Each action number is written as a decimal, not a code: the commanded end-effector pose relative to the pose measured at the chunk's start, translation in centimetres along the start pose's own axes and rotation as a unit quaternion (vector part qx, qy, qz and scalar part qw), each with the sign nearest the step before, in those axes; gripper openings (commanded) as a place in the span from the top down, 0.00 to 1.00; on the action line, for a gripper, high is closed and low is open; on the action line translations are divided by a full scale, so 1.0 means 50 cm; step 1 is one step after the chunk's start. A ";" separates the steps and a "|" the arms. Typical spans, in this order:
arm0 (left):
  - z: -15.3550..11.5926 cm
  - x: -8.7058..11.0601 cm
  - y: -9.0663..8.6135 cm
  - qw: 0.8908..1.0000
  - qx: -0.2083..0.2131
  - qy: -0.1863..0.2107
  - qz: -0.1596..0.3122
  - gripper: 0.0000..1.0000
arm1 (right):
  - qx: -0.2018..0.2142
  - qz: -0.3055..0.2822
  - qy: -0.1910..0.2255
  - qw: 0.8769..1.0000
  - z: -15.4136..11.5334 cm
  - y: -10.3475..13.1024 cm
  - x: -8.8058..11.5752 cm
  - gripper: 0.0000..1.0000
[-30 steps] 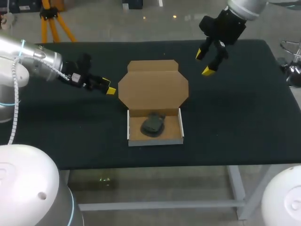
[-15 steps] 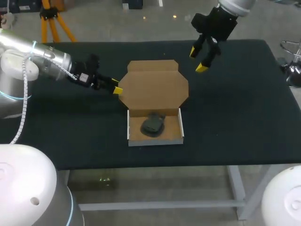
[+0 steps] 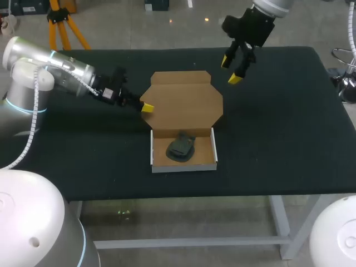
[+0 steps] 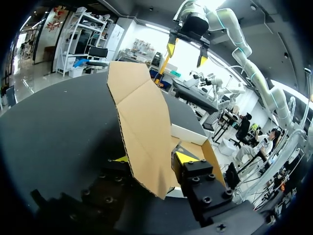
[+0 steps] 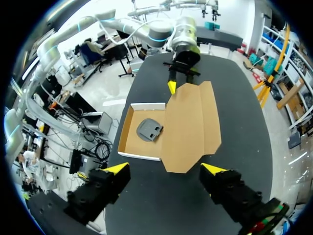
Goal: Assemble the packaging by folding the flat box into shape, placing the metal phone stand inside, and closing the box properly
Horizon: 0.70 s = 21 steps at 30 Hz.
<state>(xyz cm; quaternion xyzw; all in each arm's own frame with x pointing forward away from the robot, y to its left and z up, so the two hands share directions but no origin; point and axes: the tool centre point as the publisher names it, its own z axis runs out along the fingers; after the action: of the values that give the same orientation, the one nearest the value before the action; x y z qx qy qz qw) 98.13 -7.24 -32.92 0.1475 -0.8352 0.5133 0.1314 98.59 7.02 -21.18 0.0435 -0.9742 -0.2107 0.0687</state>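
**Fingers spread, nothing gripped**

Spread apart, the left fingers (image 3: pixel 146 107) stand at the left corner of the box's lid (image 3: pixel 181 103). The left wrist view shows that corner's cardboard edge between the two yellow tips, though I cannot tell whether either tip touches it. The lid is open and leans back from the far side of the tray (image 3: pixel 214 149). It is brown, with clipped corners and a narrow flap along its far edge. In that wrist view it rises tilted off the tabletop (image 3: pixel 278 128).

The metal phone stand (image 3: pixel 181 147) lies inside the tray on the brown floor — dark, near the middle, apart from the white walls.

The right fingers (image 3: pixel 231 70) are open too and hold nothing. They hang above the tabletop just beyond the lid's far right corner — clear of the cardboard. In the right wrist view the whole box lies ahead of them, with the tray and stand on the left and the lid on the right.
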 end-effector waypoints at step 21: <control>0.030 0.028 -0.013 0.999 0.008 0.032 0.025 0.82 | 0.008 -0.011 0.017 1.000 0.006 0.025 -0.017 0.00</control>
<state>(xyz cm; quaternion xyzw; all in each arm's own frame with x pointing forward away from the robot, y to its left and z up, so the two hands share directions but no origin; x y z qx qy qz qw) 97.23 -8.93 -32.54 0.1105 -0.8303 0.5263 0.1462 99.15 8.24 -21.09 0.0573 -0.9738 -0.2050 0.0799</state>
